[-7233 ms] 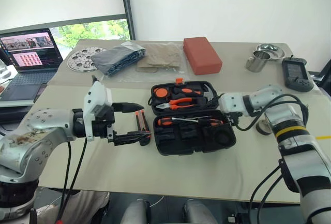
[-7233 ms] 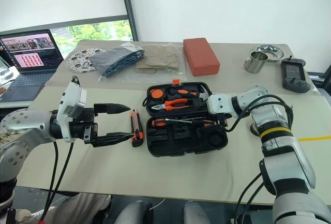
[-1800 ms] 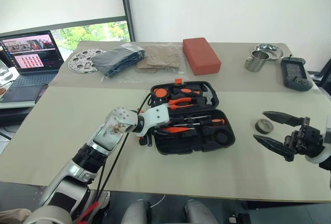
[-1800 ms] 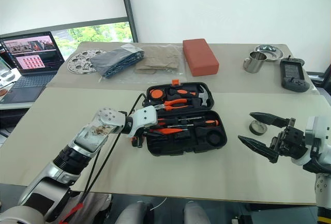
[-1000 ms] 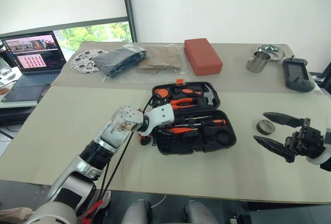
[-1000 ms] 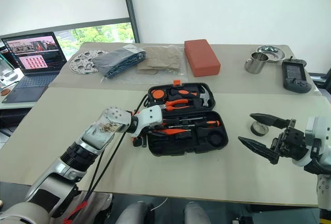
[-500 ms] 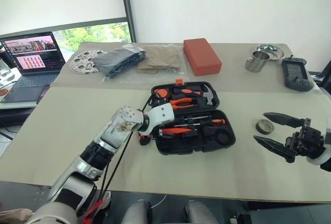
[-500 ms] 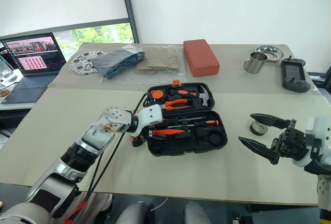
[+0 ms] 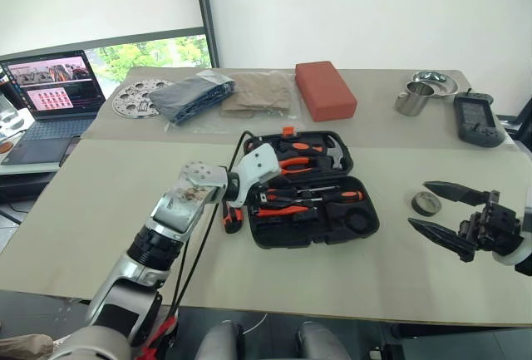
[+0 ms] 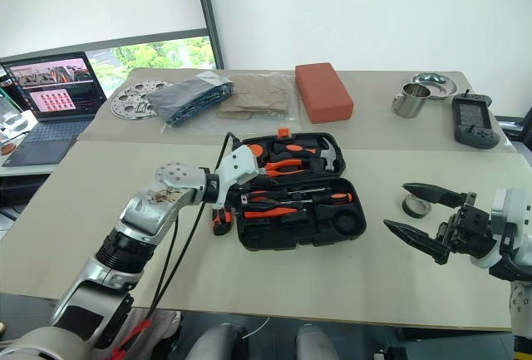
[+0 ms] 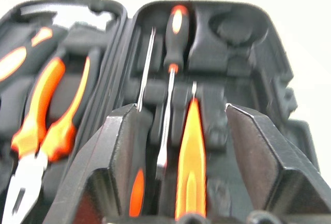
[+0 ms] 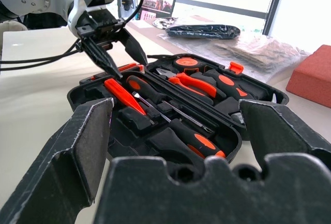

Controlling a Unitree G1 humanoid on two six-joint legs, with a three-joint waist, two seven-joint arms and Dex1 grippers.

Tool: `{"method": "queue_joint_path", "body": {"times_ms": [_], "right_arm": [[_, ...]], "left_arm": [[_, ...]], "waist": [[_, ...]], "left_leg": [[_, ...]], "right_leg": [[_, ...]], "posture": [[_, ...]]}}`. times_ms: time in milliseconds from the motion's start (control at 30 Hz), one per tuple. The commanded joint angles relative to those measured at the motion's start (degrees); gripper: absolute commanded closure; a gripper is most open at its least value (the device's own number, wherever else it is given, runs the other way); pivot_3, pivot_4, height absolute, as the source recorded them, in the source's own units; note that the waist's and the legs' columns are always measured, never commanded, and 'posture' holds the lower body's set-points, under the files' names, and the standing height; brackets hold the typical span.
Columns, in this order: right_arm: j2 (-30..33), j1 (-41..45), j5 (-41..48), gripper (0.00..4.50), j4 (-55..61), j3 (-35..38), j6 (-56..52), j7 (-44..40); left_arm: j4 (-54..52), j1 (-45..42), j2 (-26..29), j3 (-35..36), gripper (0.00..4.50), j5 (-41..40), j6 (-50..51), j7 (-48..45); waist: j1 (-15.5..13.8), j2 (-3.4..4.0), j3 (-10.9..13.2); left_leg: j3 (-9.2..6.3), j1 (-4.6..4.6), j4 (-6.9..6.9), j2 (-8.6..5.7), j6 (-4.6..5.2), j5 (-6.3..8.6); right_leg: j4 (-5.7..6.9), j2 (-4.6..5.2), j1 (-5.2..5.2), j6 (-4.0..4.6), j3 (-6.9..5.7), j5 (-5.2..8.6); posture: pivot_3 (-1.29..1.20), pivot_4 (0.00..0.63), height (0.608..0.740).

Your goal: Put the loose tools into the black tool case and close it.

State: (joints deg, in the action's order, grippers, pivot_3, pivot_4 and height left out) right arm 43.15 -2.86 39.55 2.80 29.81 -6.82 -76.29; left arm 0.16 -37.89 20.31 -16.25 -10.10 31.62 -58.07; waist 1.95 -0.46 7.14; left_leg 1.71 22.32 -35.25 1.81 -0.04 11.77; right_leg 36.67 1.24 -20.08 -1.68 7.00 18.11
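Note:
The black tool case [image 9: 359, 221] lies open mid-table, with pliers and a hammer in its lid. An orange screwdriver [image 11: 190, 151] and a black-and-orange one [image 9: 337, 196] lie in its near half. My left gripper [image 11: 180, 109] hovers just above the case's left end, open, with the orange screwdriver below the gap and nothing gripped. The orange-and-black utility knife [image 9: 230, 217] lies on the table beside the case's left edge. The small grey roll [image 9: 425, 203] sits right of the case. My right gripper [image 10: 396, 205] hangs open near the roll, pointing at the case.
Along the far side of the table are a red block [image 9: 326, 88], a steel cup [image 9: 409, 98], a steel bowl [image 9: 434, 80], a dark grey handheld device [image 9: 475, 119], bagged cloth [image 9: 224, 94] and a round metal plate [image 9: 133, 98]. A laptop [image 9: 54, 86] stands at the far left.
My left gripper has risen off the case's left end and its fingers stand apart, with the orange screwdriver left lying in the case. The right arm has pulled back from the case.

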Motion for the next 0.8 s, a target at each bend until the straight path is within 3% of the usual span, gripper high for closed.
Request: {"method": "queue_joint_path", "body": {"times_ms": [33, 100, 133, 800], "right_arm": [[0.7, 0.5, 0.7, 0.00, 0.5, 1.4, 1.2, -0.2], [0.8, 0.4, 0.7, 0.00, 0.4, 1.5, 1.3, -0.3], [0.8, 0.4, 0.7, 0.00, 0.4, 1.5, 1.3, -0.3], [0.3, -1.0, -0.8, 0.00, 0.0, 0.4, 2.3, -0.7]], "left_arm": [[1.8, 1.1, -1.1, 2.3, 3.56, -2.9, -5.8, -1.4], [3.8, 2.2, -0.7, 1.3, 4.35, -2.6, -10.0, -3.6], [4.8, 2.6, -0.5, 0.8, 4.48, -2.2, -11.7, -4.3], [22.5, 4.8, -2.4, -2.6, 4.48, 5.2, -24.8, -3.0]], "waist": [[0.1, 0.00, 0.0], [0.2, 0.01, 0.0], [0.2, 0.01, 0.0], [0.1, 0.03, 0.0]], "left_leg": [[0.00, -0.01, 0.00, 0.01, 0.00, 0.00], [0.00, -0.02, 0.00, 0.01, 0.00, 0.00], [0.01, -0.02, 0.00, 0.01, 0.00, 0.00], [0.01, -0.03, -0.01, -0.01, 0.00, 0.00]], "right_leg": [[0.00, 0.00, 0.00, 0.00, 0.00, 0.00], [0.01, -0.01, 0.00, 0.00, 0.01, 0.00], [0.00, -0.01, 0.00, 0.01, 0.01, 0.00], [0.00, 0.00, 0.03, 0.00, 0.00, 0.00]], "posture": [[0.00, 0.150, 0.727], [0.00, 0.150, 0.727], [0.00, 0.150, 0.727], [0.00, 0.150, 0.727]]}}
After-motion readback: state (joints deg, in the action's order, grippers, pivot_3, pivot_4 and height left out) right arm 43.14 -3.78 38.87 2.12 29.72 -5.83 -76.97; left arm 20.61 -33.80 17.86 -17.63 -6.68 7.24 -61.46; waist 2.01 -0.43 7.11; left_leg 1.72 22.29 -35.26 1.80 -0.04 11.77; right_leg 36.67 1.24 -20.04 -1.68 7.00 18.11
